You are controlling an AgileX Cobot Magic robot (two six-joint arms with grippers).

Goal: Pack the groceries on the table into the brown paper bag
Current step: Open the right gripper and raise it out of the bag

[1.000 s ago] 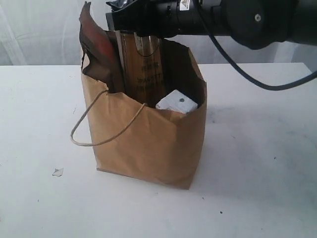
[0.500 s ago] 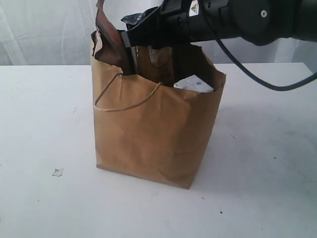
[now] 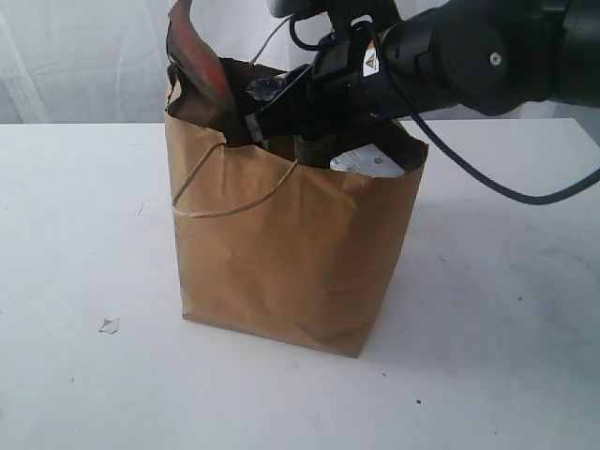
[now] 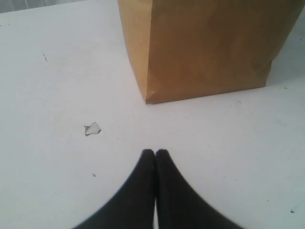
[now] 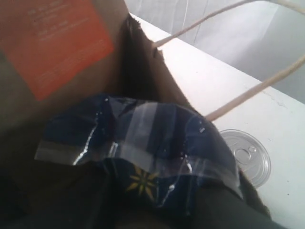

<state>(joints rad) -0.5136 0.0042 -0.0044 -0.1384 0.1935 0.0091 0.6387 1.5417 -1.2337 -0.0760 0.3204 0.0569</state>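
Observation:
The brown paper bag (image 3: 291,253) stands upright on the white table (image 3: 75,206). My right gripper (image 3: 272,111) reaches into its mouth, shut on the top end of the dark-blue spaghetti packet (image 5: 143,143), most of which is hidden inside. A brown-orange pouch (image 3: 192,56) sticks out of the bag's far left corner, and a white-blue carton (image 3: 367,162) peeks over the rim at the right. A pull-tab silver can (image 5: 245,157) stands on the table beyond the bag's rim. My left gripper (image 4: 155,152) is shut and empty, well above the table in front of the bag (image 4: 209,47).
A small paper scrap (image 3: 110,325) lies on the table left of the bag's base. One twisted loop handle (image 3: 225,197) hangs down the bag's front. The right arm's cable (image 3: 506,183) loops out to the right.
My right gripper has come down with the spaghetti packet, sinking it deeper into the bag. The bag's top has shifted right and stands squarer. The left gripper has not moved.

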